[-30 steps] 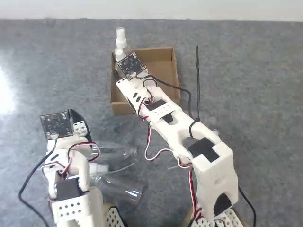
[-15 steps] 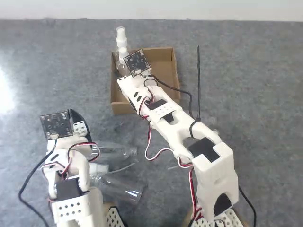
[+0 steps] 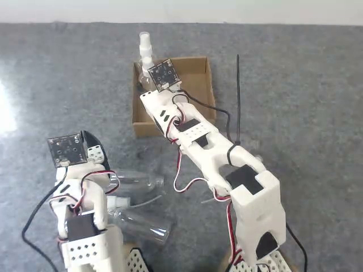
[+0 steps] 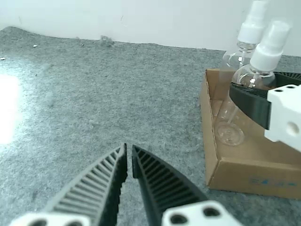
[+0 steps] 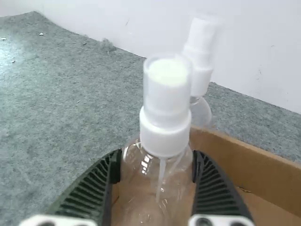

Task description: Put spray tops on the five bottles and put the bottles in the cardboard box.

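Note:
My right gripper (image 5: 156,160) is shut on a clear bottle (image 5: 164,117) with a white spray top, held upright over the far left corner of the cardboard box (image 3: 170,129). Seen from above, that bottle (image 3: 147,58) pokes out just beyond the right gripper (image 3: 147,71). A second capped bottle (image 3: 145,39) stands right behind it (image 5: 200,56). The left wrist view shows both bottles, the held one (image 4: 263,56) and the other (image 4: 244,33), at the box (image 4: 249,176). My left gripper (image 4: 129,160) is shut on nothing, low over the carpet at the near left (image 3: 93,146).
Two clear uncapped bottles lie on the grey carpet beside the left arm, one (image 3: 136,181) above the other (image 3: 142,226), with a white spray top (image 3: 121,202) between them. A black cable (image 3: 237,96) rises right of the box. Open carpet stretches left and right.
The right gripper with its bottle has shifted slightly to the right over the box corner, then held still. The left arm has not moved.

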Controlling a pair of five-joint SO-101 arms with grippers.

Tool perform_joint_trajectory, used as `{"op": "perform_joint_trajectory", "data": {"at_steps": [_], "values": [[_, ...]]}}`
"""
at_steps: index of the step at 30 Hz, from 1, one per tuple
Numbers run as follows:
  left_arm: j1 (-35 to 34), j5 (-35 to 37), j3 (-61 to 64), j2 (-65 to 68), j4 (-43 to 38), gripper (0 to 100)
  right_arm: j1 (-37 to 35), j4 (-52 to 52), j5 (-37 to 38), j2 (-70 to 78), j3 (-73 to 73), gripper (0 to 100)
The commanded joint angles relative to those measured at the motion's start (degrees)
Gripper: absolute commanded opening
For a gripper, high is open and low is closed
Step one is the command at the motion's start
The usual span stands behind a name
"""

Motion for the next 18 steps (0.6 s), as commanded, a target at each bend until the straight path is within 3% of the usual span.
{"op": "perform_joint_trajectory", "data": {"at_steps": [1, 4, 18], "values": [[0.00, -0.70, -0.66, -0.70, -1.67, 1, -0.92, -1.10, -0.62, -0.92, -2.37, 17.2], [0.00, -0.70, -0.66, -0.70, -1.67, 1, -0.92, -0.92, -0.70, -0.92, -2.20, 22.2], [0.00, -0.70, -0.66, -0.70, -1.67, 1, -1.45, -0.92, -0.53, -1.10, -1.93, 21.4]]}}
